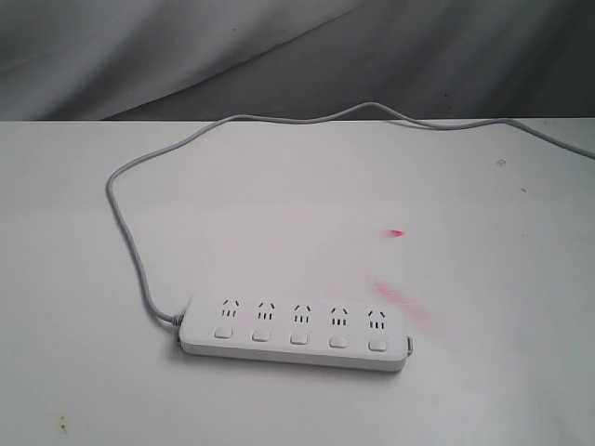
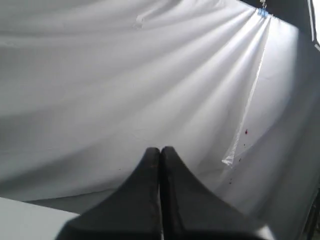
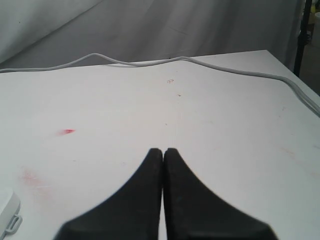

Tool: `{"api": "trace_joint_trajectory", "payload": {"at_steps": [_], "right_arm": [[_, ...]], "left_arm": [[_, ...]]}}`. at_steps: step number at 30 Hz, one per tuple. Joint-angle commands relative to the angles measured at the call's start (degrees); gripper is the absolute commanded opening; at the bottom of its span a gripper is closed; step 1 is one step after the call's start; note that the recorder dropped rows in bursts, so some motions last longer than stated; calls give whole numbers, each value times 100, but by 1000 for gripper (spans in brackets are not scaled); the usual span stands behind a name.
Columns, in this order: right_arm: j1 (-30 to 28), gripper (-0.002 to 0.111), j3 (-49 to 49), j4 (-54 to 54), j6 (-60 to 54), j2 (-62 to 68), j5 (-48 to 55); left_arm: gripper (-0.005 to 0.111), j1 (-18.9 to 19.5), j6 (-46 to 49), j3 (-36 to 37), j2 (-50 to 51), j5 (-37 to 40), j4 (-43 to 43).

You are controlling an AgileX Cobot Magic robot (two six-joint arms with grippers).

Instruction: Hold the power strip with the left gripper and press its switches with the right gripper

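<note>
Your left pincer point(image 2: 160, 150) is clenched empty, facing draped cloth point(image 2: 125, 75); your right pincer point(image 3: 163, 151), also clenched empty, points across the counter point(image 3: 225, 125), with the power strip point(image 1: 317, 327) untouched.

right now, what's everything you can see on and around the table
power strip: one, white, lying flat low in the exterior view, nothing touching it
switches: five, white, in a row along the strip's near edge
cord: one, grey, leaves the strip's left end, loops across the far side of the table and off to the right
red marks: a small spot and a faint pink smear, on the table above the strip's right end
table: one, white
backdrop cloth: grey-white, wrinkled, behind the table
left gripper: black, fingers together, facing the cloth
right gripper: black, fingers together, above bare table
</note>
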Motion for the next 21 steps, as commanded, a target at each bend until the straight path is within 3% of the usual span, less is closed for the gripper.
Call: {"api": "trace_joint_trajectory", "payload": {"at_steps": [1,6,11,15,21], "right_arm": [[-5,0,22,-58,32,-35,-11],[-5,0,22,-58,32,-35,-11],[-5,0,22,-58,32,-35,-11],[-5,0,22,-58,32,-35,-11],[-5,0,22,-58,32,-35,-11]], "left_arm": [[0,2,0,-1005,338,1358,451],[0,2,0,-2185,1258,2824,625],[0,2,548,-3160,2105,3382,569],[0,2,1635,-3877,2766,4026,-231],[0,2,2114,-4407,3399,4314,-1736]]}}
